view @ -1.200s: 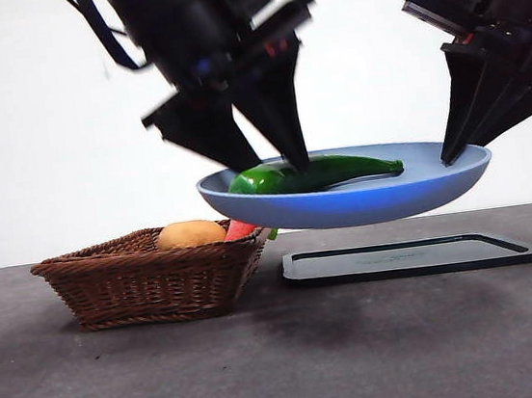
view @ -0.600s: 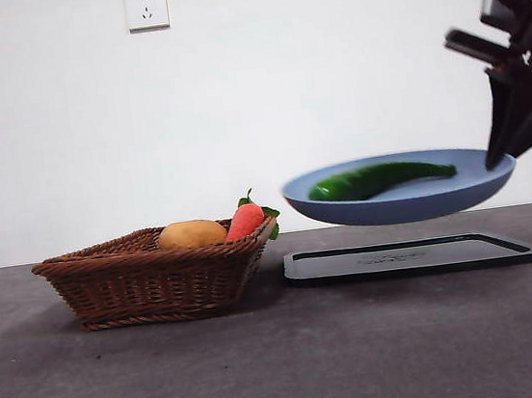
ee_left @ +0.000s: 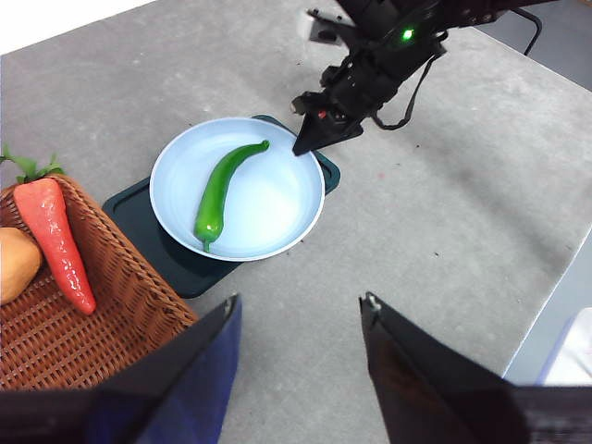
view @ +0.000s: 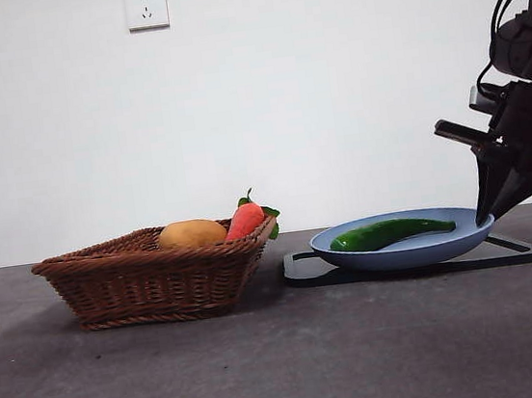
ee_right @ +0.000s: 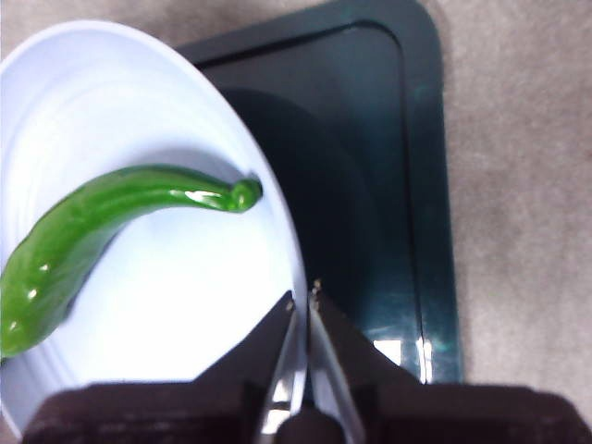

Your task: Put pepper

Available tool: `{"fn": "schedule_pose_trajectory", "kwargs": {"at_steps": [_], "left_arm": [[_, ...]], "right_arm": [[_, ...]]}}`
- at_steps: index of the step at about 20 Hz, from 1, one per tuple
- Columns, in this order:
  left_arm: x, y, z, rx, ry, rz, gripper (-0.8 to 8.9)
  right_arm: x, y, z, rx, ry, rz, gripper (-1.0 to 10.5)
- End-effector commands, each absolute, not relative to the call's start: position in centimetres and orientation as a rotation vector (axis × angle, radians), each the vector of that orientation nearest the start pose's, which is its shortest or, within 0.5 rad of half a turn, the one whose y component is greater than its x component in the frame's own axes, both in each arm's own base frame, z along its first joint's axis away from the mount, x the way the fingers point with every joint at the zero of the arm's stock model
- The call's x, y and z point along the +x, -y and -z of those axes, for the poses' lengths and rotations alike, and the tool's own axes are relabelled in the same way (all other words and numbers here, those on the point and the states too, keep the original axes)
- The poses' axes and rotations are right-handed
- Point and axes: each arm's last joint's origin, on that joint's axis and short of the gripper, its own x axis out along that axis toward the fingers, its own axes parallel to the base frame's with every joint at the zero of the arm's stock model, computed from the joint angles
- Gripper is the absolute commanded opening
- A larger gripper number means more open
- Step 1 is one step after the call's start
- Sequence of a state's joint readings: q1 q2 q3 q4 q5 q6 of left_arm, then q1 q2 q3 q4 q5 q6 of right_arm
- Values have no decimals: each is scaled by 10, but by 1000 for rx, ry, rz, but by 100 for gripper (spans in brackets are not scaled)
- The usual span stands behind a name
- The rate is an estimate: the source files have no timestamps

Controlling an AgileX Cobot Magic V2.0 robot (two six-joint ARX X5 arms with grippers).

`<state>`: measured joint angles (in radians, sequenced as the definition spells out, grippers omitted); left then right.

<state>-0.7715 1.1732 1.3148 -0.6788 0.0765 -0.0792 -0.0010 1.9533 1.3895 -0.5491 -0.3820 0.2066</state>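
The glossy dark-green pepper (view: pixel 391 232) lies in the blue plate (view: pixel 399 255), which rests on the dark tray (view: pixel 515 248). My right gripper (view: pixel 487 220) is at the plate's right rim. In the right wrist view the right gripper (ee_right: pixel 302 296) is shut on the plate's rim (ee_right: pixel 139 305), with the pepper (ee_right: pixel 102 222) lying apart from the jaws and the tray (ee_right: pixel 370 185) beneath. My left gripper (ee_left: pixel 296 310) is open and empty, high above the table. Its view shows the pepper (ee_left: pixel 222 185), the plate (ee_left: pixel 277 199), the tray (ee_left: pixel 166 259) and the right gripper (ee_left: pixel 301 148).
A wicker basket (view: pixel 150 281) stands left of the tray, close to it, holding a red-orange carrot (view: pixel 244 221) and a yellow-orange potato (view: pixel 191 233). It also shows in the left wrist view (ee_left: pixel 74 342). A wall socket (view: pixel 146 7) is on the white wall behind.
The right gripper has lowered the plate with the pepper from mid-air down onto the tray. The left gripper, over the plate a second ago, has gone up out of the front view.
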Motion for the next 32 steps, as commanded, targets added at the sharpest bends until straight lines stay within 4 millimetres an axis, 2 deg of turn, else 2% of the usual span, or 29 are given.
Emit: {"fn": "schedule_pose_trajectory", "kwargs": {"at_steps": [1,5,9,11,13,15,17,20,24,28,32], "left_arm": [[167,168,-395,113,-536,811,232],[167,168,-395,113,-537,811,232],[167,168,-395,113,-537,811,232],[167,168,-395,113,-536,810,232],[167,168,-395,114,-537,810,232],[167,168,-395,114,-536,811,232],[168,168,-396,114,-532,811,232],[167,168,-395,115,-534,812,232],[168,168,-396,116,-532,813,232],[167,168,-395,116,-536,817,232],[167,168,-395,117,-540,816,230]], "right_arm": [[408,-11,-180,405,-1123,-230,3],[408,-11,-178,401,-1127,-237,24],[407,-11,-182,402,-1120,-240,180],[403,-10,-194,396,-1097,-243,196],[395,-8,-218,373,-1051,-255,196],[379,-9,-250,355,-998,-271,196],[355,-10,-286,315,-953,-298,196],[301,-20,-334,221,-935,-371,194],[226,-30,-378,153,-919,-490,193],[166,-34,-401,131,-881,-569,192],[125,-34,-408,96,-881,-616,191]]}}
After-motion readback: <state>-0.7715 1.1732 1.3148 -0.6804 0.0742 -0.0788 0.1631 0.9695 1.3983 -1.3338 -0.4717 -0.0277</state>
